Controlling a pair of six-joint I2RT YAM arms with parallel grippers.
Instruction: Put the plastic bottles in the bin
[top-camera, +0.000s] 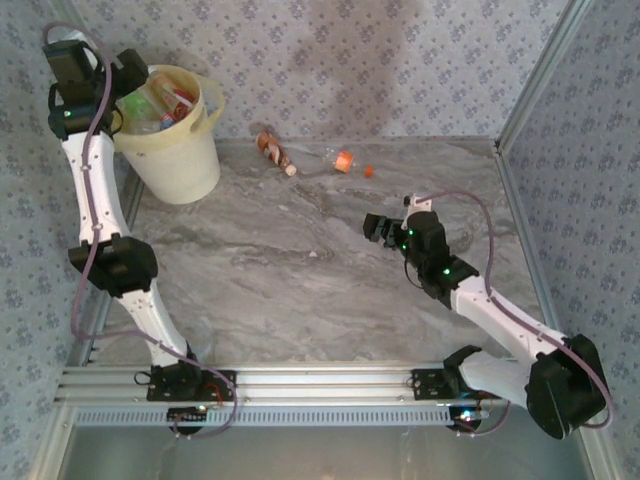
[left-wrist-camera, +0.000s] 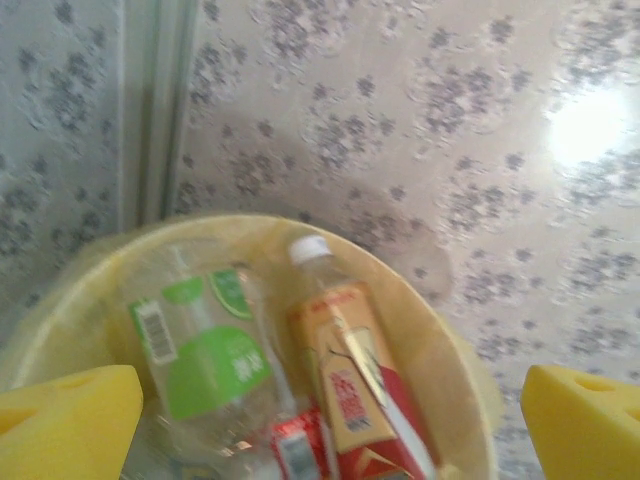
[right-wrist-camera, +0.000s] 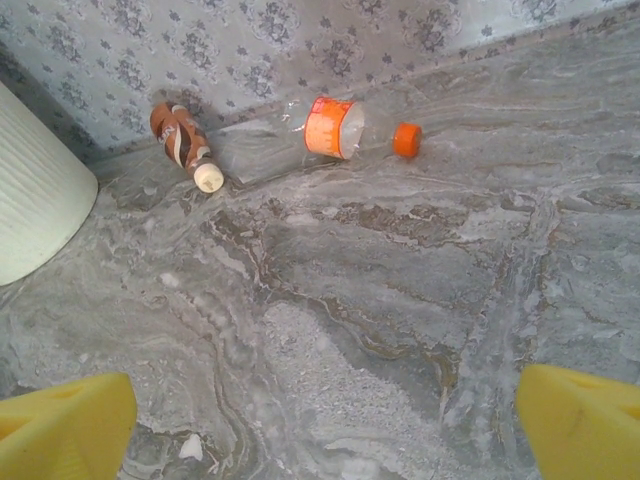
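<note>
Plastic bottles (top-camera: 160, 105) lie heaped inside the bin (top-camera: 185, 150), a pale cream-yellow bucket. It stands at the far left corner of the grey marbled table (top-camera: 300, 280), close to the patterned wall. The left wrist view looks down into the bin. There, a clear green-labelled bottle (left-wrist-camera: 200, 350) lies beside a tan-labelled bottle (left-wrist-camera: 345, 370) with a white cap. A red-labelled bottle (left-wrist-camera: 298, 445) is partly visible below them. The left gripper (top-camera: 125, 80) hangs over the bin's left rim. Its yellow fingertips (left-wrist-camera: 70, 420) sit at opposite lower corners of the wrist view, spread wide and gripping nothing.

Two more bottles lie on their sides on the table near the back wall, well apart from the bin. A brown bottle (top-camera: 272, 150) with a pale cap is the one closer to the bin. To its right lies a clear orange-labelled bottle (top-camera: 343, 160) with an orange cap. The two are near each other but not touching.

The right gripper (top-camera: 378, 228) hovers over the right half of the table, pointing toward those two bottles and well short of them. Its yellow pads (right-wrist-camera: 65, 425) are spread wide and hold nothing.
</note>
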